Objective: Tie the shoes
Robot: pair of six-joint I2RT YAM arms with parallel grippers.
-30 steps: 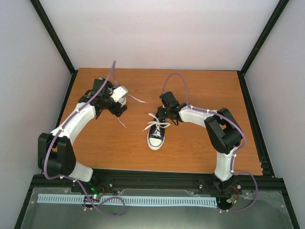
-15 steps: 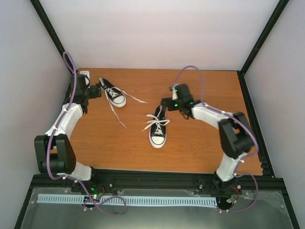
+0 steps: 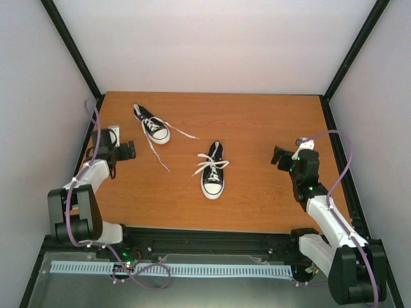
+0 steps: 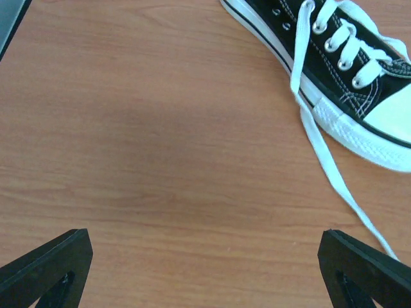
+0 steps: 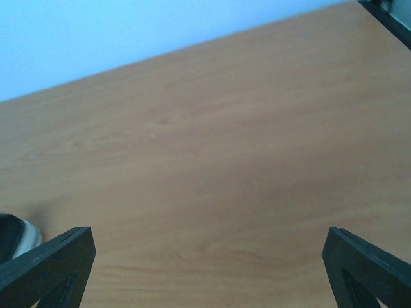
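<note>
The desk (image 3: 257, 128) is carrying both shoes and is filling most of the top view.

The left arm (image 3: 87, 176) is lying folded along the left edge of the frame. The right arm (image 3: 324, 212) is lying folded toward the lower right. Judged from this posture, both arms are leaving the middle of the frame free so that the camera can see the shoes.

The upper-left shoe (image 3: 153, 126) is lying at an angle near the far left corner of the desk. The centre shoe (image 3: 213, 173) is standing in the middle of the frame, toe cap toward the bottom edge. The two shoes are lying well apart.

The left hand (image 4: 205, 269) is hovering empty with its fingers (image 4: 48, 263) spread wide. It is pointing at the upper-left shoe, which is showing in the upper right of its wrist view. The right hand (image 5: 205, 269) is likewise spread wide and empty, well right of the centre shoe.

The laces (image 3: 154, 154) of the upper-left shoe are trailing loose across the desk. Those of the centre shoe are fanning out sideways. A finished bow is showing there, so tying appears outstanding only on the upper-left shoe.
</note>
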